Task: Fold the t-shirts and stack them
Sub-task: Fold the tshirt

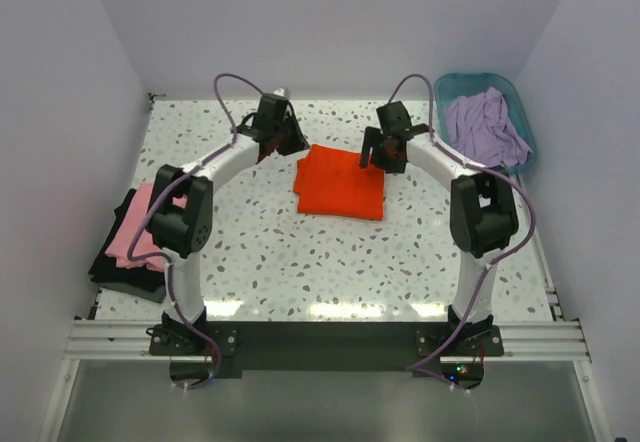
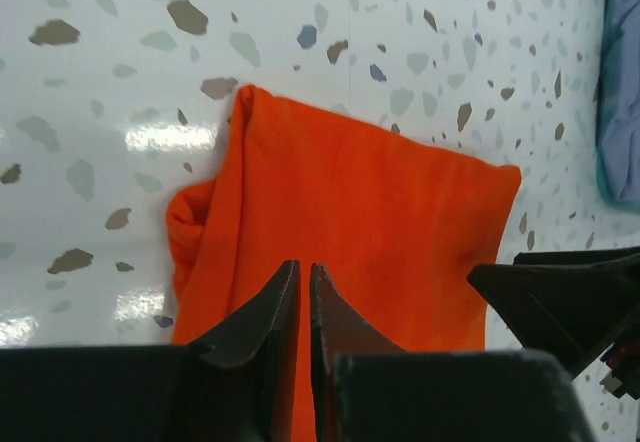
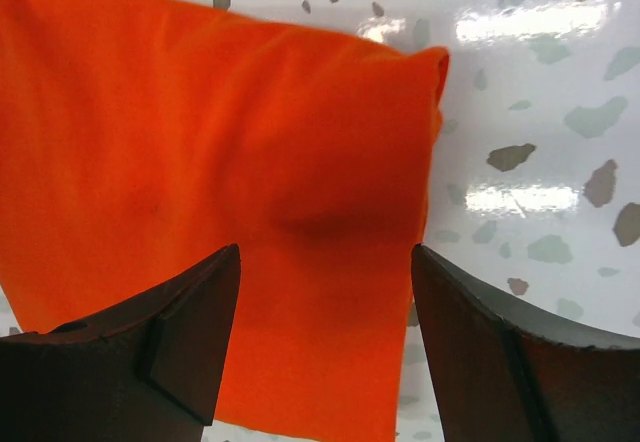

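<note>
Left gripper hung low at the far-left corner of the orange t-shirt. Its arm rose from the near edge of the surface, with the elbow pushed out toward the left edge and the forearm bent in toward the middle. In the left wrist view its fingers stood almost together with only a thin slit between them. The orange cloth lay below and ahead of the tips, and I could not tell whether they touched it.

On the other side the right gripper hung over the shirt's far-right corner, its arm bowed the opposite way with the elbow out toward the right edge. Its fingers were spread wide apart with nothing held. The left one was over the cloth and the right one over bare surface, so they straddled the shirt's side edge.

The orange t-shirt lay as a flat folded rectangle in the middle of the surface, somewhat nearer the far edge. At the left edge, toward the near-left corner, the pink t-shirt rested folded on the black t-shirt. The lavender t-shirt lay crumpled in the teal basket at the far-right corner.
</note>
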Tool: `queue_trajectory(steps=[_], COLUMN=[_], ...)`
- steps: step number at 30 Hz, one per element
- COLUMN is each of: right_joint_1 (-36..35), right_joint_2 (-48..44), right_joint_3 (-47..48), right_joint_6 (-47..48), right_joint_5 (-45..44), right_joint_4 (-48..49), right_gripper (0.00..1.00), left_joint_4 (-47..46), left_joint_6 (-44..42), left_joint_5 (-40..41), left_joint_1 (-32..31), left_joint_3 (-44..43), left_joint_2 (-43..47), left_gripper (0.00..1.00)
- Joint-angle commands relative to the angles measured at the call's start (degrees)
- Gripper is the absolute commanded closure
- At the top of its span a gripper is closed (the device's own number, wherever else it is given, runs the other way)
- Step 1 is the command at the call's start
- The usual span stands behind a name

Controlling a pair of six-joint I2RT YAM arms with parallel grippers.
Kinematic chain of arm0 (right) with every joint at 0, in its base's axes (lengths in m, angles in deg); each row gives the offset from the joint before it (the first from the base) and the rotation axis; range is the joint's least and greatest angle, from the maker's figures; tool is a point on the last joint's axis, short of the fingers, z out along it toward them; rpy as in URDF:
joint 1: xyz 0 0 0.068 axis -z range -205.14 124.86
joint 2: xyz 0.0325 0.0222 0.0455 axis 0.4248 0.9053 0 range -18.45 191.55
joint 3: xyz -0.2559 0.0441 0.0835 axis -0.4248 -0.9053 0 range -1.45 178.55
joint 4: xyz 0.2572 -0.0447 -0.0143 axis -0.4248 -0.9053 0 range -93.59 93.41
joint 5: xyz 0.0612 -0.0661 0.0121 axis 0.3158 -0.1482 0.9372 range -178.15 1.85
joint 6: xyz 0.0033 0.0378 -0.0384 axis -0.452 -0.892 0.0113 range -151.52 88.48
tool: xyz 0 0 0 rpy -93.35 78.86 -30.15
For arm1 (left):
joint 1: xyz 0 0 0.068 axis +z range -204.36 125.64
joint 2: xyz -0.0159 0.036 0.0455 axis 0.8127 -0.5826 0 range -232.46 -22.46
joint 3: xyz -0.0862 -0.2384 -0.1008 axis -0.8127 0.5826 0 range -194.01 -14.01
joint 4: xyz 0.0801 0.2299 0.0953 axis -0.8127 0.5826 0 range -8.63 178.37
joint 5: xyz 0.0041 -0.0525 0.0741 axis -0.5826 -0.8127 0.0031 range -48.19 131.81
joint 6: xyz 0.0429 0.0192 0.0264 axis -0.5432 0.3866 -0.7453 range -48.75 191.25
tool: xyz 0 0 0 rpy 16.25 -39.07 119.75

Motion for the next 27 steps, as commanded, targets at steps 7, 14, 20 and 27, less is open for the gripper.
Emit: queue_trajectory(steps=[7,14,20,27], right_joint_1=[-1.25,-0.38,-0.29,-0.2], right_joint_2=[5.64,5.21,2.22,1.33], right_joint_3=[1.67,0.0,-1.41,-1.85], right_joint_6=[0.88,0.96,1.23,2.19], right_joint_5=[-4.2,-5.7,-4.56,-0.96], right_joint_4=[0.43,-0.63,0.33,1.39], right_gripper=[0.28,0.27,0.18,0.13], left_joint_4=[3.28,3.21,2.06,-1.01], left_joint_6=[2.37,5.89,5.54,4.22], left_joint_5=[12.03,13.98,12.84,9.59], left_joint_1=[-5.27,-5.27,-5.27,-5.27], left_joint_3=[4.61,11.29,12.96,14.46], left_joint_2=[-4.48,-4.58,-3.17,0.87], left_gripper=[1.0,1.0,1.0,0.9])
